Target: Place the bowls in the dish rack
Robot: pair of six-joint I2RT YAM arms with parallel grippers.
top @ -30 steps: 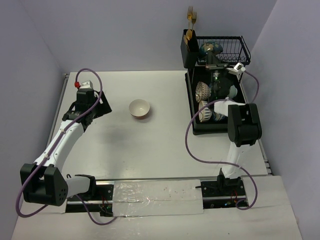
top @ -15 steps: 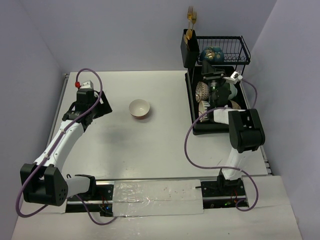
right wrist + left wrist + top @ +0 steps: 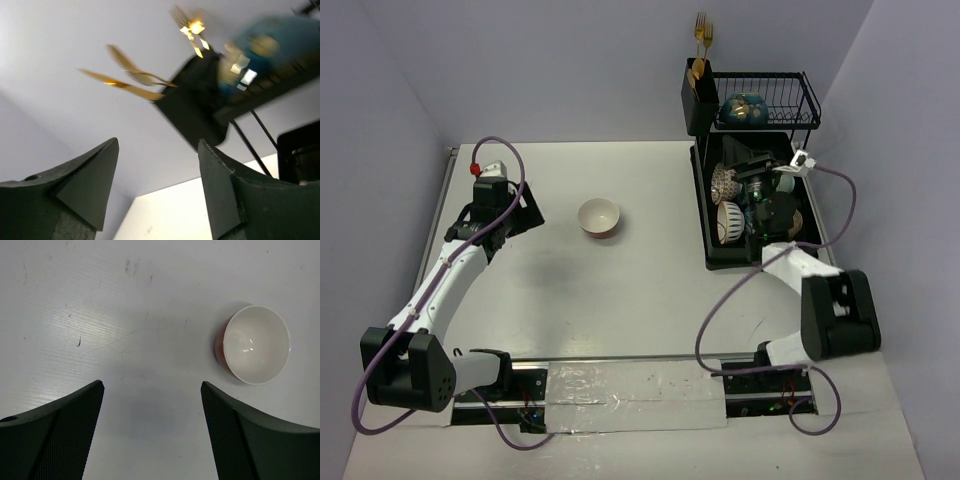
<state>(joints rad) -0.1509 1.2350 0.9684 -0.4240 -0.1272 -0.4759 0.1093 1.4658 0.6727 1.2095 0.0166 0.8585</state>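
Note:
A white bowl with a red outside (image 3: 599, 216) stands upright on the table, alone, left of the dish rack (image 3: 705, 215). In the left wrist view this bowl (image 3: 256, 344) lies ahead and to the right of my left gripper (image 3: 150, 385), which is open and empty. In the rack, several bowls (image 3: 724, 181) (image 3: 728, 222) stand on edge. A blue patterned bowl (image 3: 743, 107) sits on the upper wire shelf. My right gripper (image 3: 745, 165) hovers over the rack, tilted upward. Seen from its wrist, the right gripper (image 3: 158, 142) is open with nothing between its fingers.
A black cutlery holder (image 3: 699, 98) with gold forks (image 3: 702, 35) hangs at the rack's back left corner. It also shows in the right wrist view as the holder (image 3: 195, 110) beside the blurred blue bowl (image 3: 277, 45). Walls close in at the back and both sides.
The right gripper has gone from shut to open above the rack, and the right arm's elbow has swung down and to the right. The left arm has not moved.

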